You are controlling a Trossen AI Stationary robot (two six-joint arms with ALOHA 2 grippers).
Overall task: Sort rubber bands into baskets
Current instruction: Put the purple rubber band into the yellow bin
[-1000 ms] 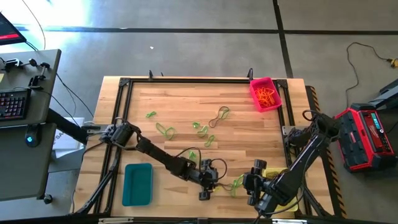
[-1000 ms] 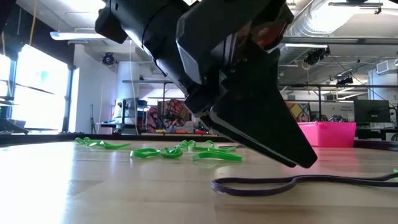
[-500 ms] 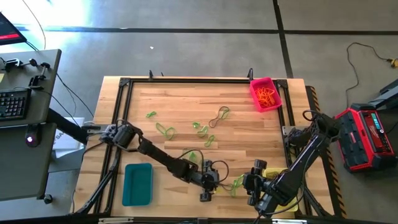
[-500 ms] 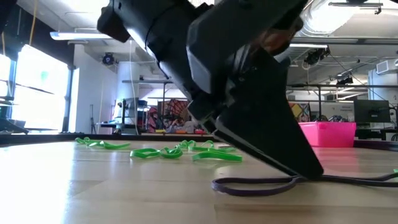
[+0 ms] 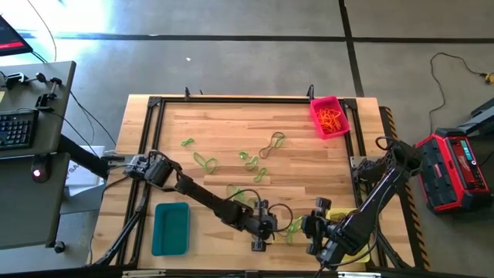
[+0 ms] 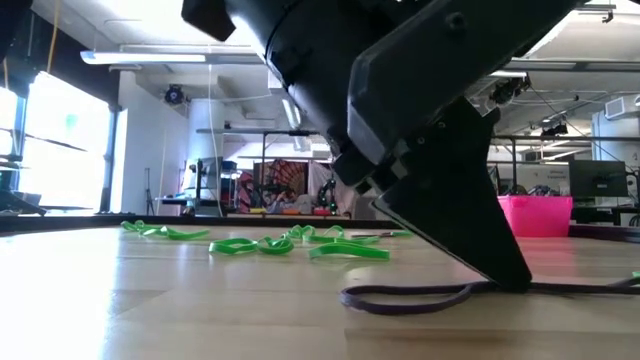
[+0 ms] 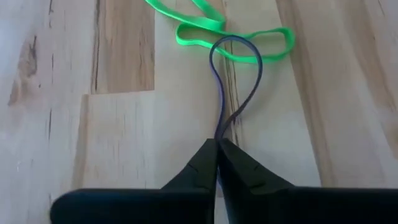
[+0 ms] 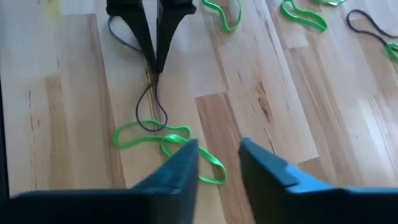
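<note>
Since a second earlier my left jaws (image 7: 217, 149) had pressed together, pinching dark rubber band (image 7: 233, 81) | right jaws (image 8: 217, 155) spread | pink basket (image 5: 319, 108) held orange bands (image 5: 331, 119); teal basket (image 5: 170, 228) empty; green bands (image 5: 204, 161) remained on worktop (image 5: 224, 123)

No text, label or number can be read anywhere. Nothing legible shows on any surface in view.
</note>
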